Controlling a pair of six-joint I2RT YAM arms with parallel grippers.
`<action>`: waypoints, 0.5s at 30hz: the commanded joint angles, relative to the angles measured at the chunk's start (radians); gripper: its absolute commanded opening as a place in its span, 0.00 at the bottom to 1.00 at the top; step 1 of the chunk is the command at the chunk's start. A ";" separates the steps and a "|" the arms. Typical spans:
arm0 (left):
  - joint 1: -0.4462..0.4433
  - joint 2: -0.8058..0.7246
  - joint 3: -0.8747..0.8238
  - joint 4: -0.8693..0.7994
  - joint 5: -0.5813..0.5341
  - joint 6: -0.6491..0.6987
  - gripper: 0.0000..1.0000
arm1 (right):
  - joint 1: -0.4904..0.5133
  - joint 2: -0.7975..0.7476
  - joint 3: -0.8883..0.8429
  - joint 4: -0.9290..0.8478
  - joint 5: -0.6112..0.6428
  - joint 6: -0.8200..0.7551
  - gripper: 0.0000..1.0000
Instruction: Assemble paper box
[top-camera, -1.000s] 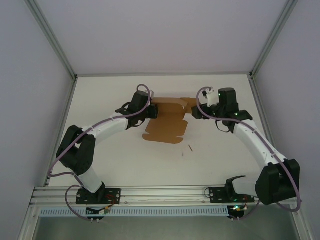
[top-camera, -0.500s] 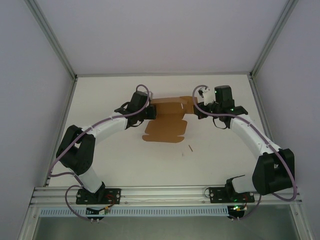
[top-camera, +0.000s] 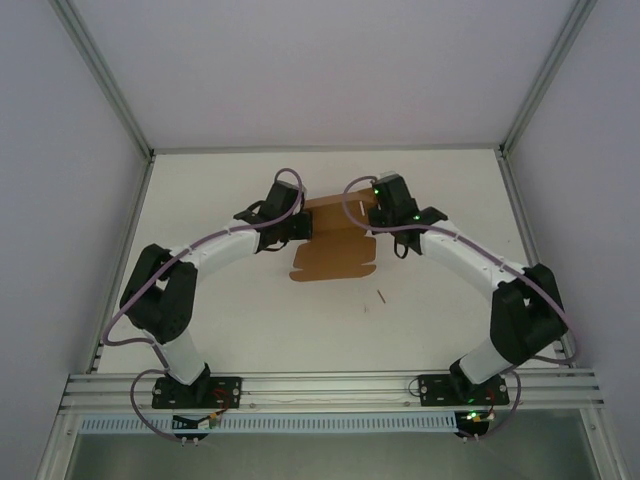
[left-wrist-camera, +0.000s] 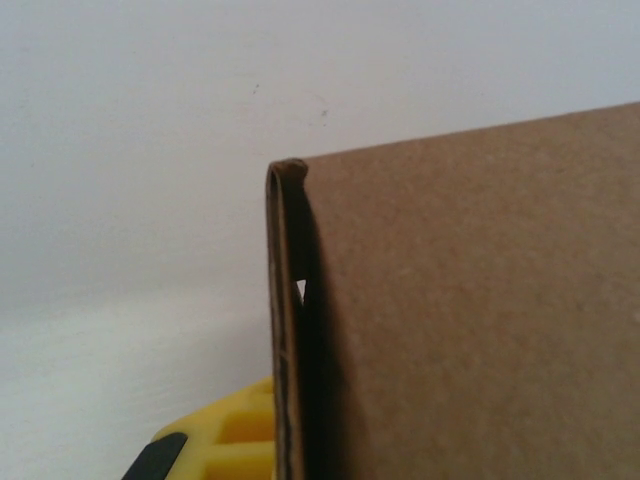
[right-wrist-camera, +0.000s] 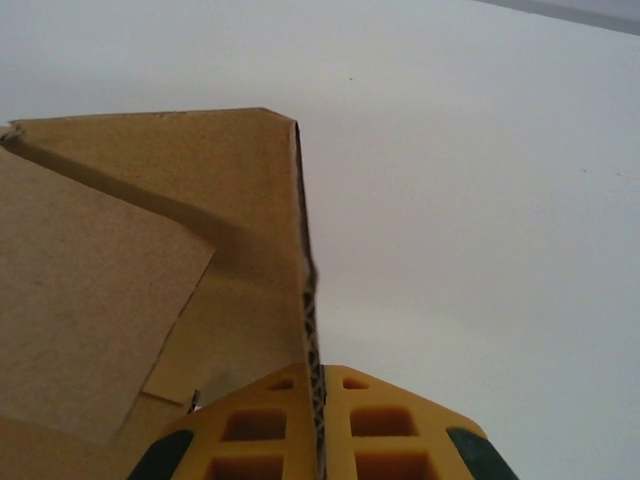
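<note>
The paper box (top-camera: 335, 258) is a brown die-cut cardboard sheet lying at mid-table, its left and right side flaps raised. My left gripper (top-camera: 300, 226) is shut on the left flap. In the left wrist view the flap's folded edge (left-wrist-camera: 285, 330) stands upright beside one yellow finger (left-wrist-camera: 225, 440), and the cardboard (left-wrist-camera: 470, 300) hides the other finger. My right gripper (top-camera: 371, 214) is shut on the right flap. The right wrist view has both yellow fingers (right-wrist-camera: 400, 425) pressed against the corrugated edge (right-wrist-camera: 308, 300), and the sheet's inner panels (right-wrist-camera: 100, 300) lie to the left.
A thin dark sliver (top-camera: 381, 295) and a small speck (top-camera: 365, 308) lie on the white table in front of the box. Aluminium posts (top-camera: 100, 75) and pale walls close in the table. The base rail (top-camera: 330, 390) runs along the near edge.
The right arm has swung left to the box and its gripper has shut on the right flap. The left gripper has kept its hold, shifting slightly.
</note>
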 joint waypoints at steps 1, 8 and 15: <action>-0.019 -0.013 0.045 0.025 0.029 0.003 0.00 | 0.004 -0.015 0.006 -0.021 0.068 0.046 0.09; -0.019 -0.009 0.039 0.033 0.015 -0.001 0.00 | -0.007 -0.183 -0.099 -0.019 -0.022 -0.031 0.38; -0.018 -0.030 0.012 0.040 -0.005 0.043 0.00 | -0.157 -0.486 -0.242 0.045 -0.316 0.026 0.79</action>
